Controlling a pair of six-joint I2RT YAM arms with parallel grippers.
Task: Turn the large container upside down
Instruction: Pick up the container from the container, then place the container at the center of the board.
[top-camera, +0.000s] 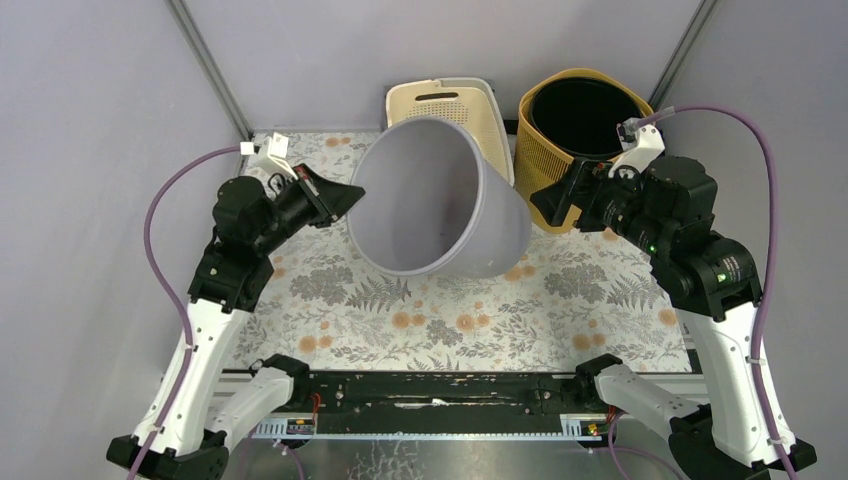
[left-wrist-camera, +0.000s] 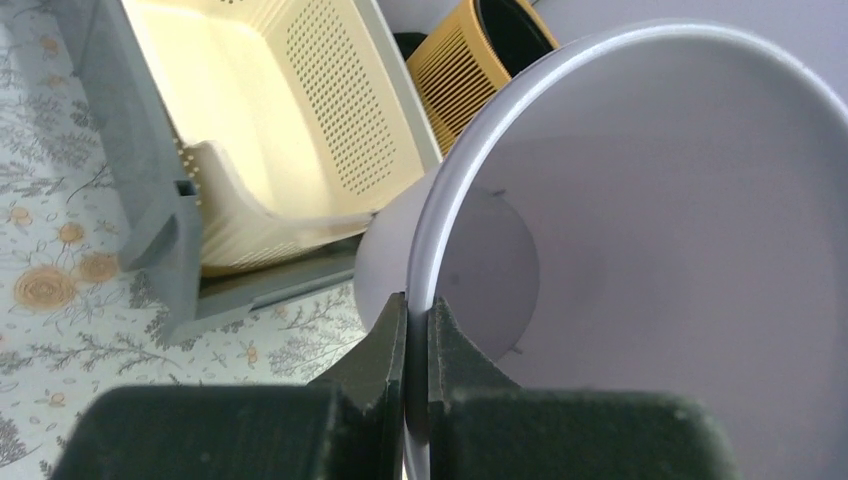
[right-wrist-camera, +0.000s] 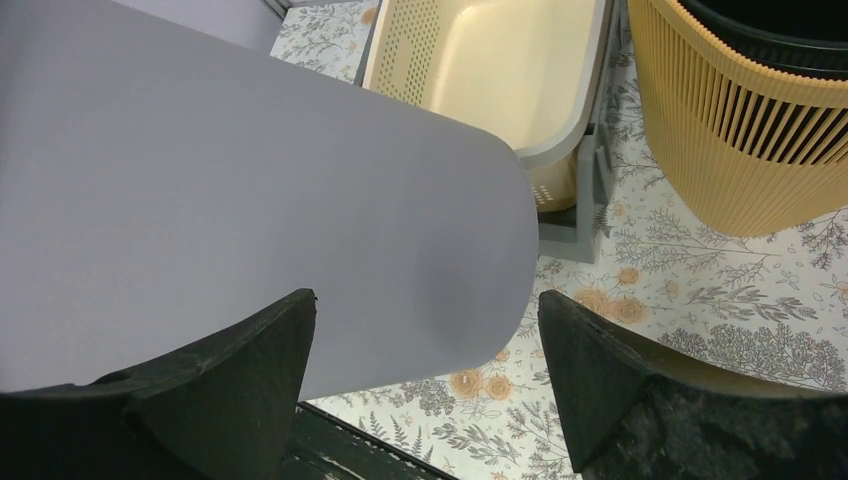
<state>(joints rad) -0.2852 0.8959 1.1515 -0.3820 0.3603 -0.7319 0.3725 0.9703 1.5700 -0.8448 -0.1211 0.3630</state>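
1. Your left claw (left-wrist-camera: 417, 310) is clamped shut on the rim of the large grey container (top-camera: 440, 200), one finger inside the wall and one outside.
2. The container is tipped over at a slant above the floral worktop (top-camera: 450, 320), its mouth turned towards the left claw and its inside showing from above.
3. Your right claw (top-camera: 550, 200) stands wide apart, just beside the container's outer wall on the side opposite the left claw and holding nothing.
4. Behind the container sits a cream basket (top-camera: 440, 100); behind it, on the right claw's side, stands a yellow slatted bin (top-camera: 580, 110).
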